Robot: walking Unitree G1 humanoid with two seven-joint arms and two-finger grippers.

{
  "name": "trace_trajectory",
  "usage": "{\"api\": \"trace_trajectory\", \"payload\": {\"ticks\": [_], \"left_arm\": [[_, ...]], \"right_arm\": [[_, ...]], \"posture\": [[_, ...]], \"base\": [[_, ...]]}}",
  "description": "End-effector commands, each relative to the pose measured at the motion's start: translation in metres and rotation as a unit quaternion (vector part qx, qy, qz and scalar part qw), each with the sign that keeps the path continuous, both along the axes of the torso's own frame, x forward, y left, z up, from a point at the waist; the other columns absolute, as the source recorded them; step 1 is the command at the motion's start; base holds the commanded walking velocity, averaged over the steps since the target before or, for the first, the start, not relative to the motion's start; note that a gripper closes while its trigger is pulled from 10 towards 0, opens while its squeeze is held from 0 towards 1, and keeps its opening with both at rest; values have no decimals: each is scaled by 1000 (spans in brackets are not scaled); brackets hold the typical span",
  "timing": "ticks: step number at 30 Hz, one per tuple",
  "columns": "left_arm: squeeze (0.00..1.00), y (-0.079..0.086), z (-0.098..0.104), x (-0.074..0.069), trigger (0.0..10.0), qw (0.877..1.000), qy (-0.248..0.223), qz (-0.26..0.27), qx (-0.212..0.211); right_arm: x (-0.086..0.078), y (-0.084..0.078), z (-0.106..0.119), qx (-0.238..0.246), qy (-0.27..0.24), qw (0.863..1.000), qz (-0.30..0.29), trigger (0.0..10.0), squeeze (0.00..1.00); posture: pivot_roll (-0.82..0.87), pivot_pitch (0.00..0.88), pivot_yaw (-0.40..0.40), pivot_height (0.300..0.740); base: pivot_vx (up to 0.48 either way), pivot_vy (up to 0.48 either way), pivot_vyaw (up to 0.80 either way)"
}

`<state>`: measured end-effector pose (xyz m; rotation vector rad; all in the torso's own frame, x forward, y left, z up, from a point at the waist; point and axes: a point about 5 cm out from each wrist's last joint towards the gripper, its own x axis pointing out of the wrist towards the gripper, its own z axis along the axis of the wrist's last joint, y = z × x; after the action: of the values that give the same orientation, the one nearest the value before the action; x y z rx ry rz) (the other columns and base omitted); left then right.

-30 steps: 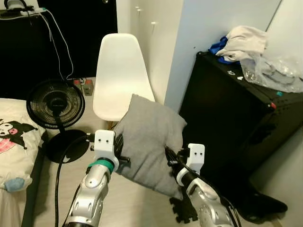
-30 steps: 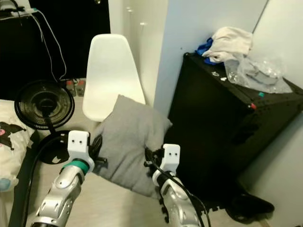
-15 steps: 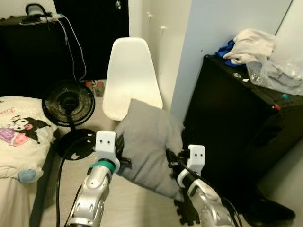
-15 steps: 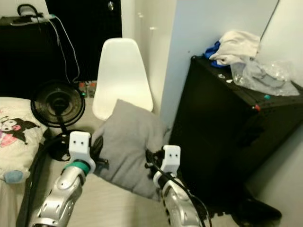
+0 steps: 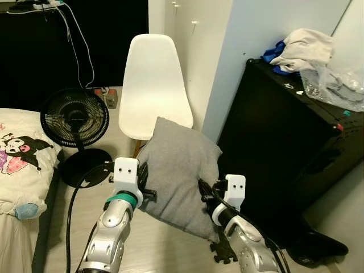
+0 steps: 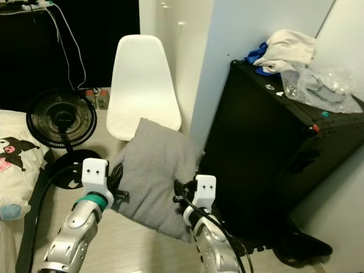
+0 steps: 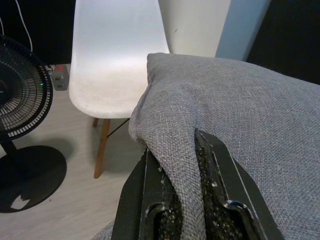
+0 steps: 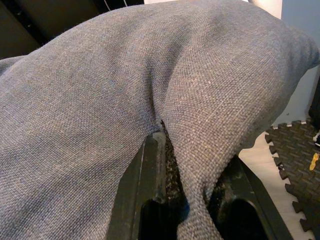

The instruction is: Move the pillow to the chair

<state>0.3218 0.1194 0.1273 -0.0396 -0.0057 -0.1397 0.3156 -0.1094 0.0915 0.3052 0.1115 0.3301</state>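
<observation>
While your robot stood short of white chair (image 5: 152,85), grey pillow (image 5: 179,170) hung in air between both arms; left gripper (image 7: 186,210) pinched fold at one edge, right gripper (image 8: 187,200) clamped fold at other; pickup looked done; you still had approach and set-down on bare seat ahead.

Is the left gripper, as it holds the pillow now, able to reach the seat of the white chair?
Probably yes: left gripper grips the pillow; the chair stands just ahead, nothing between.
</observation>
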Motion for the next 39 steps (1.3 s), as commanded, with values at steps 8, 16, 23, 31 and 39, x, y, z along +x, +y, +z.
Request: {"api": "trace_trajectory", "payload": {"ticks": [8,16,23,31,39], "left_arm": [[0,3,4,1,10000,1000,-10,11,12],[0,4,6,2,10000,1000,-15,11,8],[0,3,10,5,10000,1000,-23,9,3],[0,3,11,7,10000,1000,-25,10,0],[0,3,11,6,10000,1000,-26,9,0]], "right_arm": [[0,1,0,-6,-4,1000,0,10000,0],[2,1,0,-6,-4,1000,-1,10000,0],[6,1,2,-7,-5,1000,-3,10000,0],[6,1,2,-8,-5,1000,-6,10000,0],[6,1,1,-9,-4,1000,-5,10000,0]], "posture": [[-46,38,10,740],[-46,35,9,740],[-46,26,12,740],[-49,23,16,740],[-45,24,19,740]], "base": [[0,0,0],[32,0,0],[283,0,0],[292,0,0],[300,0,0]]}}
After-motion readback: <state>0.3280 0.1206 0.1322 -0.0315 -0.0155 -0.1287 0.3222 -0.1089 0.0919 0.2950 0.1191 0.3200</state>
